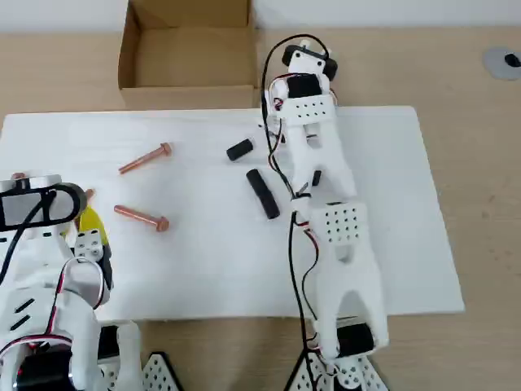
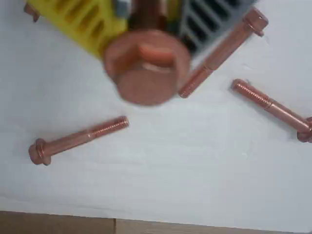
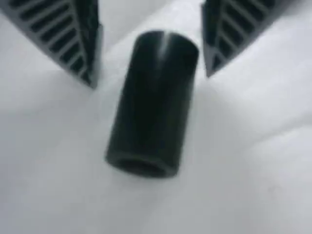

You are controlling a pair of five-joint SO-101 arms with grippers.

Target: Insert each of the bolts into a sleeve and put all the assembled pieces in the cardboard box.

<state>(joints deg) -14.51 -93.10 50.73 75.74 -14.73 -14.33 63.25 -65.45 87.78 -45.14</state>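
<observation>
- White flat board on wooden table; open brown cardboard box at far edge, well apart from both grippers.
- L gripper: clenched on copper flange-head metal bolt, head toward cam. Loose copper bolts lie near its fingertips.
- R gripper: spread open; short black cylindrical sleeve lies on the board between its fingers, not clamped.

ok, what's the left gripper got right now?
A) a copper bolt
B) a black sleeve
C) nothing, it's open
A: in the left wrist view the left gripper is shut on a copper bolt, the bolt's head facing the camera.
</observation>
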